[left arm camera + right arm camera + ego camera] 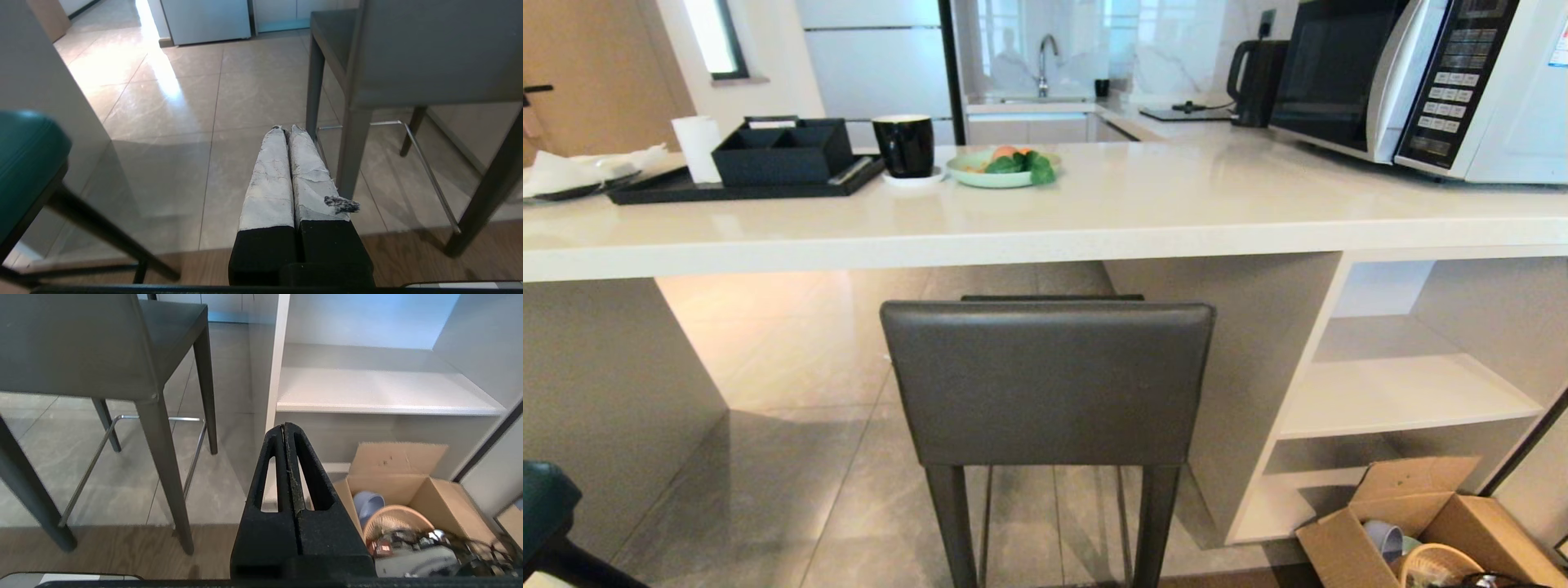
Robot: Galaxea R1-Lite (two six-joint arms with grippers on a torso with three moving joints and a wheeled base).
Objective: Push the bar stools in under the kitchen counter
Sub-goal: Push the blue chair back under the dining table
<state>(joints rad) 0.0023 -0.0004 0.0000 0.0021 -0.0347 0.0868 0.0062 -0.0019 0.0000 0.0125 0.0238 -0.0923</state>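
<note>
- Open floor (792, 457) lies under the surface (1045, 229), left of the grey stool (1049, 380).
- The stool's back blocks my way straight ahead (legs too).
- A cardboard box (1437, 523) crowds the shelves (1405, 400) to my right.
- The teal stool (28, 163) stands left.

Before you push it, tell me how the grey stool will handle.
The grey stool is tall on thin tapered legs, so a high push may tip it. Its legs stand near where wood floor meets tile, so they may catch. It looks rigid.

daylight pours in from beyond my bench (1094, 204), glaring off its glossy top and the floor tiles (163, 77). shade pools beneath. head view bows at its edges; all sharp.
</note>
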